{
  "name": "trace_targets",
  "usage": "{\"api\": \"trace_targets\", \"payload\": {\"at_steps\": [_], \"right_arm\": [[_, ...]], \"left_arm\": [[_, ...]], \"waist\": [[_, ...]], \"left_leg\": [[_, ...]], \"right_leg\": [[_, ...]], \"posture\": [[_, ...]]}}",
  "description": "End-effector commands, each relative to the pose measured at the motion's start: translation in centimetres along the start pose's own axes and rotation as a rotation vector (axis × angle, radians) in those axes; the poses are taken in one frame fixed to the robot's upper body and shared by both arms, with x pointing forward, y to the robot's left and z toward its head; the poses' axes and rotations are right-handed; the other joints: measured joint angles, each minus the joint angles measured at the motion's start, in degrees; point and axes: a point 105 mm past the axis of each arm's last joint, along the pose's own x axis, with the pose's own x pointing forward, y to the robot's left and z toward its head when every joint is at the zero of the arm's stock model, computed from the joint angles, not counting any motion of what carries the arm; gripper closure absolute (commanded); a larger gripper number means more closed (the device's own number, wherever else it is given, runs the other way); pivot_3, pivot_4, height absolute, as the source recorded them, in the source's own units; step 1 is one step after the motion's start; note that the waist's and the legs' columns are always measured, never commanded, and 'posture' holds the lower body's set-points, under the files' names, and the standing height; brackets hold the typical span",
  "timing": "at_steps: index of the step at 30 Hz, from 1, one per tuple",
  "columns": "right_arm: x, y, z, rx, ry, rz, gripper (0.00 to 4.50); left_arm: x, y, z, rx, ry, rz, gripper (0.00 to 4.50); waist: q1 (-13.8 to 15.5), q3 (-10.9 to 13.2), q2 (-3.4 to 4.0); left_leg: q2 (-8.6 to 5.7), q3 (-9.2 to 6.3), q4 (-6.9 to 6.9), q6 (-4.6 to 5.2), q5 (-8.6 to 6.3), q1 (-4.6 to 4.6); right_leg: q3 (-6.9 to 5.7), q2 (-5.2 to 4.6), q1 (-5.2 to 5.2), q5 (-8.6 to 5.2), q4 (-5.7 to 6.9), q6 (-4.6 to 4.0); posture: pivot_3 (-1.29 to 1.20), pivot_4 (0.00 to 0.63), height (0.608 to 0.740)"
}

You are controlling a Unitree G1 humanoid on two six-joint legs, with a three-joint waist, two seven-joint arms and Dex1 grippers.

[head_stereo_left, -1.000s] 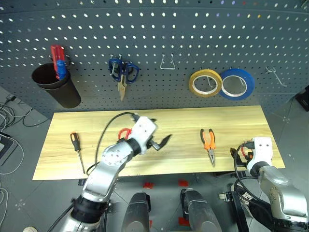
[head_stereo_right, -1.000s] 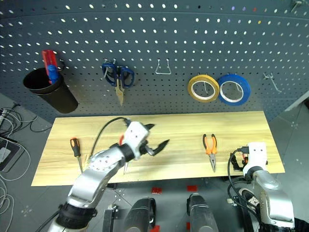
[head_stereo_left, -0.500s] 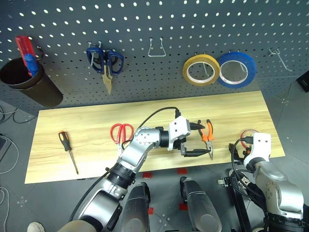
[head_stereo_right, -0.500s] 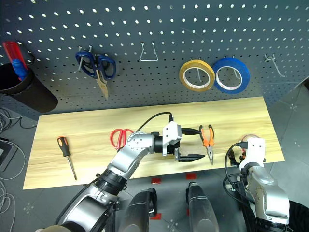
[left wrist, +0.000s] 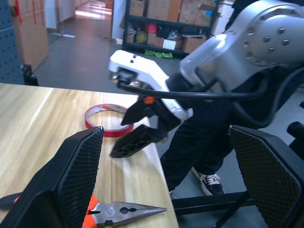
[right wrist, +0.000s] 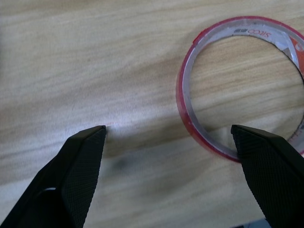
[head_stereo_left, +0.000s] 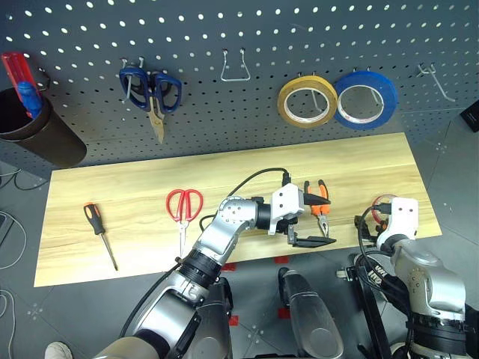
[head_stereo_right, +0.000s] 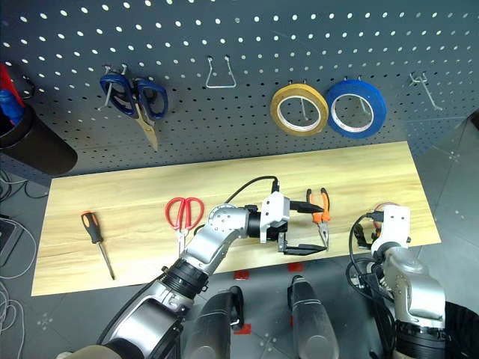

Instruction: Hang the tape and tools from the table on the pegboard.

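Lying flat near the right end of the light wooden counter [head_stereo_left: 112, 194], just ahead of the wide-open, empty right hand [left wrist: 137, 128], thin red tape ring [right wrist: 240, 85]: probably light, slightly flexible, best pinched across its band.

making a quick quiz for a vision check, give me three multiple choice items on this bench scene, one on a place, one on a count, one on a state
1. Where do the orange-handled pliers lie?
A. on the table, by the left gripper
B. hung on the pegboard
C. in the black cup

2. How many tape rolls hang on the pegboard?
A. one
B. two
C. three

3. How do the right gripper jaws stand?
A. shut on the red tape
B. shut on nothing
C. open, holding nothing

Key: 1 A, the pliers rest on the wood beside the left gripper. 2 B, a yellow roll and a blue roll hang there. 3 C, its jaws stand wide above the red tape, which lies flat.
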Motion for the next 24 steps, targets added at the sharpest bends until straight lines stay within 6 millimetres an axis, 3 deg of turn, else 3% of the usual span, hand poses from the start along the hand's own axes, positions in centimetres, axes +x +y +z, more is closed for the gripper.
{"api": "trace_targets", "payload": {"at_steps": [1, 4, 16, 24], "right_arm": [[0.3, -0.5, -0.5, 0.058, 0.005, 0.005, 0.0], [0.7, 0.0, -0.5, 0.075, 0.002, 0.029, 0.5], [0.9, 0.0, -1.1, 0.023, 0.012, 0.024, 4.46], [-0.4, 0.6, -0.4, -0.131, -0.044, 0.029, 4.49]], "left_arm": [[0.7, -0.7, 0.9, 0.031, -0.03, -0.035, 0.05], [0.7, -0.5, 1.0, 0.031, -0.029, -0.036, 0.0], [0.9, -0.3, 1.1, 0.033, -0.03, -0.036, 0.0], [0.5, -0.2, 1.0, 0.021, -0.033, -0.005, 0.0]], "waist": [[0.0, 0.35, -0.03], [0.01, 0.73, -0.04], [0.03, 1.11, -0.1], [0.09, 1.03, -0.05]], "left_leg": [[0.0, 0.0, 0.0, -0.01, 0.01, 0.01], [0.0, 0.02, 0.0, -0.04, 0.02, 0.02], [0.05, 0.05, -0.04, -0.07, 0.04, 0.04], [0.07, 0.04, -0.05, -0.11, 0.05, 0.01]], "right_leg": [[0.0, 0.0, 0.01, 0.0, 0.0, 0.01], [0.03, 0.0, 0.01, 0.03, -0.01, 0.06], [0.04, 0.02, 0.01, 0.01, -0.03, 0.11], [0.02, 0.01, -0.02, -0.01, -0.04, 0.15]], "posture": [[-0.12, 0.551, 0.74], [-0.11, 0.56, 0.74], [-0.11, 0.559, 0.74], [-0.12, 0.471, 0.74]]}}
